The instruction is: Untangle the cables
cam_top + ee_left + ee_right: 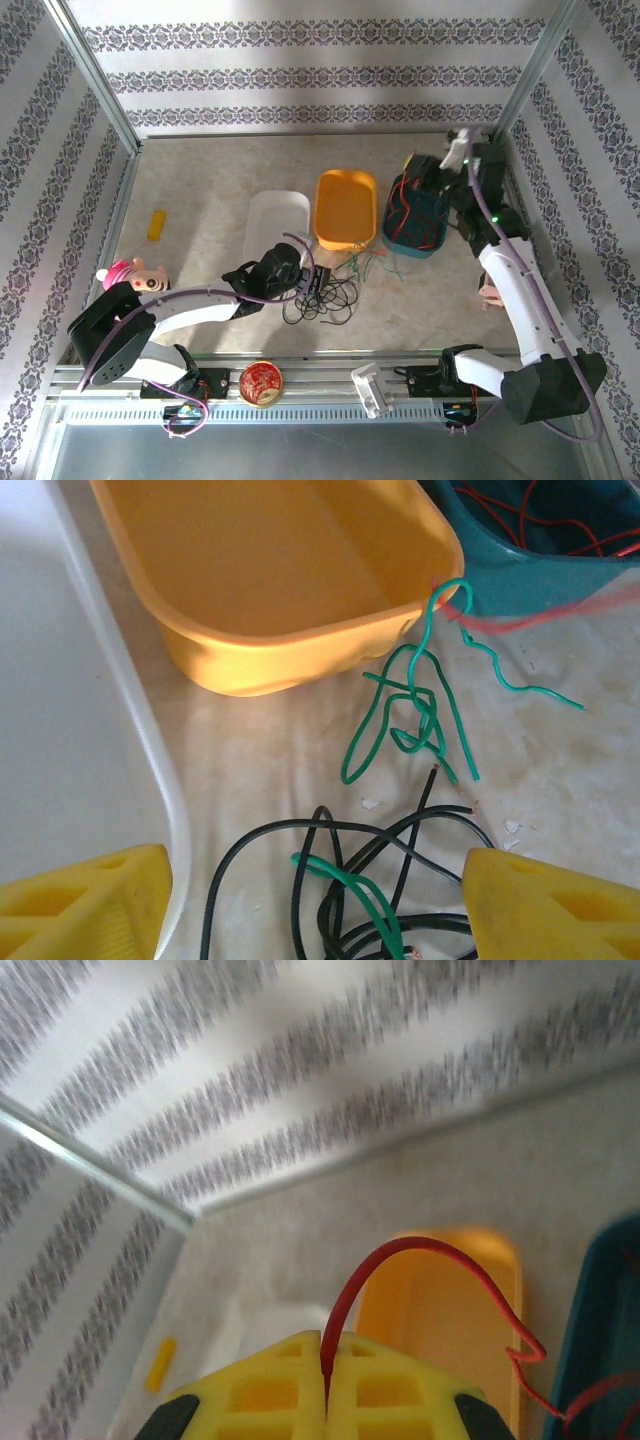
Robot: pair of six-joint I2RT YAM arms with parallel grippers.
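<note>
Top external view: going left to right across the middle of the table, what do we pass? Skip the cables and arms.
yellow block → white tray → orange tub → teal bin

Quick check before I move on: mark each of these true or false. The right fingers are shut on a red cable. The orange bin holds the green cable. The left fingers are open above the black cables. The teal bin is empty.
1. The right fingers are shut on a red cable. True.
2. The orange bin holds the green cable. False: the bin has nothing inside, and the green cable lies on the table beside it.
3. The left fingers are open above the black cables. True.
4. The teal bin is empty. False: red cable lies in it.
</note>
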